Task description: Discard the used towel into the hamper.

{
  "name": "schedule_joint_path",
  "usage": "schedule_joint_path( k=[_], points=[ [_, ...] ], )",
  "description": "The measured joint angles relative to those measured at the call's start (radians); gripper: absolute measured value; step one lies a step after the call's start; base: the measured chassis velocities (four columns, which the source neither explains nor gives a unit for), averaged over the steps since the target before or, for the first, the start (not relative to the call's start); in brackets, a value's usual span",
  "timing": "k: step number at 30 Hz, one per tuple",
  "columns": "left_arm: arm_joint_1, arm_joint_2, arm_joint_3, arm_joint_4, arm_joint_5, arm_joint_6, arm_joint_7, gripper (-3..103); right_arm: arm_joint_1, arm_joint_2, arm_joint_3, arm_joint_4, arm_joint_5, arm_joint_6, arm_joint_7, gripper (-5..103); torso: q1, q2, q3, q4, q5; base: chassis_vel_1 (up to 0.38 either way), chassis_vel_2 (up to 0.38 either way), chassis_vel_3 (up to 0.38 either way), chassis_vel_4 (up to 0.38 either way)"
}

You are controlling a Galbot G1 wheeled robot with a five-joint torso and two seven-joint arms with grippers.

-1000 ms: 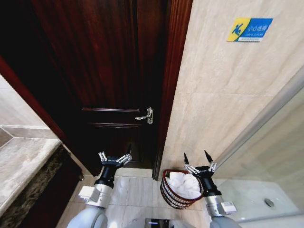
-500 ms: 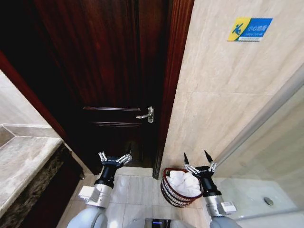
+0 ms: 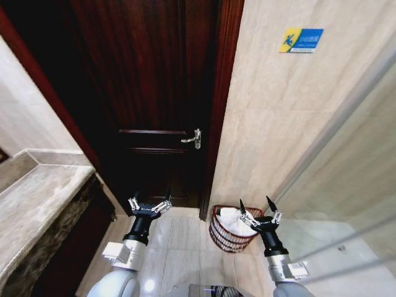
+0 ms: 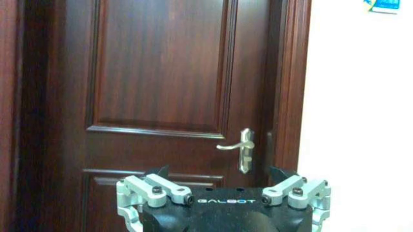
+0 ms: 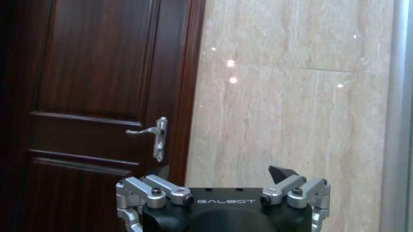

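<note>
Both arms were raised side by side in front of the robot, forearms reaching forward and wrists level, facing a dark wooden door [image 3: 154, 93] and the tiled wall [image 3: 278, 124] beside it. The left gripper [image 3: 149, 205] was held in front of the lower door panel, its two fingers spread wide apart with nothing between them; in the left wrist view the same gripper [image 4: 219, 175] pointed straight at the door, the lever handle [image 4: 239, 147] standing between its finger tips in the distance. The right gripper [image 3: 254, 207] was likewise wide open and empty, held well short of the hamper [image 3: 224, 234]; in the right wrist view it [image 5: 219, 173] faced the door frame and the beige tiles.

The hamper stood on the floor at the foot of the wall, just beside the door frame, and held a crumpled white towel [image 3: 234, 223]. A stone countertop [image 3: 37, 204] lay to the robot's left, and a blue and yellow sign [image 3: 301, 39] was fixed high on the wall.
</note>
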Motion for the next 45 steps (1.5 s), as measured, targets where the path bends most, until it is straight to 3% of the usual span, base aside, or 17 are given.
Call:
schedule_joint_path(
  k=[45],
  points=[
    [0.000,0.000,0.000,0.000,0.000,0.000,0.000,100,0.000,0.000,0.000,0.000,0.000,0.000,0.000,100,0.000,0.000,0.000,0.0001,0.0000,0.194,-0.190,-0.193,0.189]
  ],
)
